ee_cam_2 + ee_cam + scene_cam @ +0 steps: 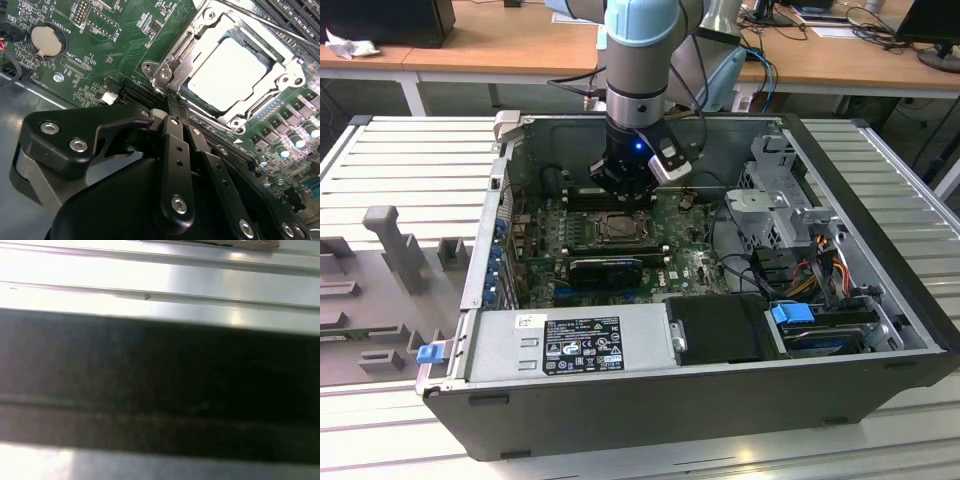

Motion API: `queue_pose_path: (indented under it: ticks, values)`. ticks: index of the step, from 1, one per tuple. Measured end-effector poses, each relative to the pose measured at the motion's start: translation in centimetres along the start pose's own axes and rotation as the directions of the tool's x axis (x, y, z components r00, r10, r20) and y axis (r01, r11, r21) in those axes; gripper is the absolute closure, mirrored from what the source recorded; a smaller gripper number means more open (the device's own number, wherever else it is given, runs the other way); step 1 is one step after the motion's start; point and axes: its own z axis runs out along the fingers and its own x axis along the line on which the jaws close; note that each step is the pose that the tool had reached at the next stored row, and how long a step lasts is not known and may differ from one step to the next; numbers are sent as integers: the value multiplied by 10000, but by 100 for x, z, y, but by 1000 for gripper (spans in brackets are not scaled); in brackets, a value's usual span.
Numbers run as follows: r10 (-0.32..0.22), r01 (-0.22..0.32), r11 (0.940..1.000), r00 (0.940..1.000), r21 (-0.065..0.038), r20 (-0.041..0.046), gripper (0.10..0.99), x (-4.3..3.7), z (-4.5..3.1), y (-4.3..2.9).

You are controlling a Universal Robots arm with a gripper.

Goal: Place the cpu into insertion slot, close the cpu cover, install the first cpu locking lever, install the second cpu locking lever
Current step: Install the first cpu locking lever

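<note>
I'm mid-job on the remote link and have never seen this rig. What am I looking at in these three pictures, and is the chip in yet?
The exterior view shows an open computer case lying on a slatted metal table, with one robot arm reaching down into it over the green motherboard.

The second wrist view rides on the arm and looks past the black gripper, whose jaws look closed together and hold nothing that I can see. Just beyond their tips sits the insertion slot. The cpu, pale and square, already lies inside it, and the cpu cover, a silver frame, is down around it. A thin metal lever crosses above.

The first wrist view shows pale metal ridges and a dark band, too blurred to name.
</note>
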Motion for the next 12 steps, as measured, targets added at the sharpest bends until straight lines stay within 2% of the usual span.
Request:
queue_pose_path:
  ticks: [3,5,12]
  values:
    - [-1,1,10000,10000,-5,2,980,-2,-42,4]
    - [-1,1,10000,10000,-3,0,980,-3,-124,10]
    - [-1,1,10000,10000,-3,0,980,0,-130,-39]
